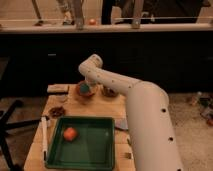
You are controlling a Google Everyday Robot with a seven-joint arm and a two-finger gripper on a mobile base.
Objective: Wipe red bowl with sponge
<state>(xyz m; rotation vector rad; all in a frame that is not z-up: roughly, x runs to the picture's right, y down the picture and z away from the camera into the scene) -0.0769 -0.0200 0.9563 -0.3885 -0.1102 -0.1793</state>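
Camera view showed your gripper (86,86) clenched on one sponge (85,89), pressed down inside one red bowl (80,94) directly beneath it; one green tray (100,150) lay nearer the camera.

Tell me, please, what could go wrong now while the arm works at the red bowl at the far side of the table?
1. The red bowl sits loose on the wooden table; the shut gripper, pressing the sponge into it, might push or tip it.
2. The dark brown bowl stands close beside the arm, so a sideways wiping stroke may knock it.
3. The sponge might slip from the grip and stay in the bowl.
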